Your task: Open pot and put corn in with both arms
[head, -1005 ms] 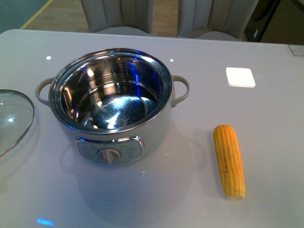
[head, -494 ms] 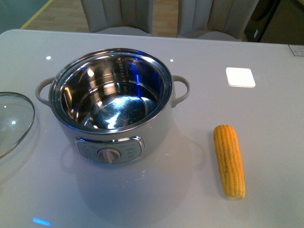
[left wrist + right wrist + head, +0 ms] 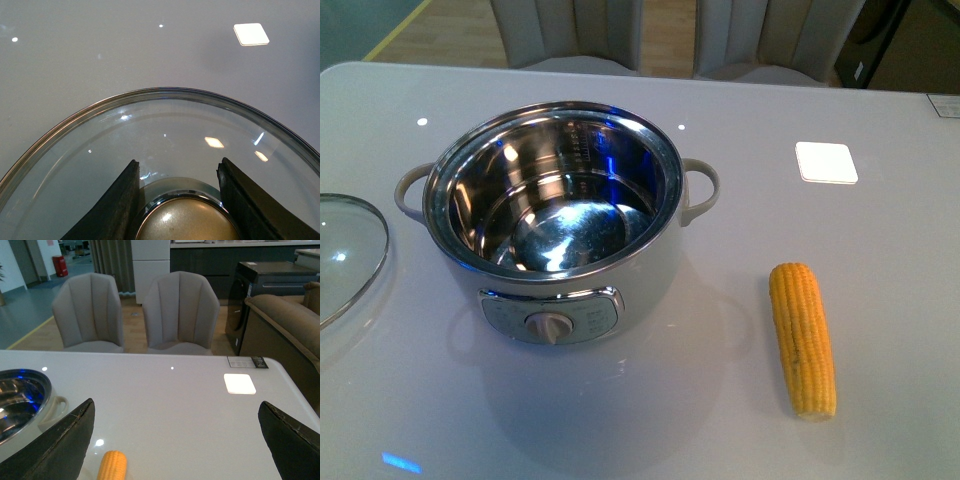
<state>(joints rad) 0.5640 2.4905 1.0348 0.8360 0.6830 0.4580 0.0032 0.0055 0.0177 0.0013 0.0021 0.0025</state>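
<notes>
Left pincer (image 3: 177, 162) grips lid (image 3: 165, 115) by knob (image 3: 187, 222): lower it flat onto counter (image 3: 880, 250). Right pincer (image 3: 175, 404) released, wide; centre it over corn (image 3: 802, 338), lower right of front view.

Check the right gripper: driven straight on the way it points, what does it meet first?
Hard to say: the corn's end lies low between the right gripper's wide-open fingers, on the table. Depth is unclear, so it might meet the cob or pass over it; past that, only tabletop shows before the chairs.
</notes>
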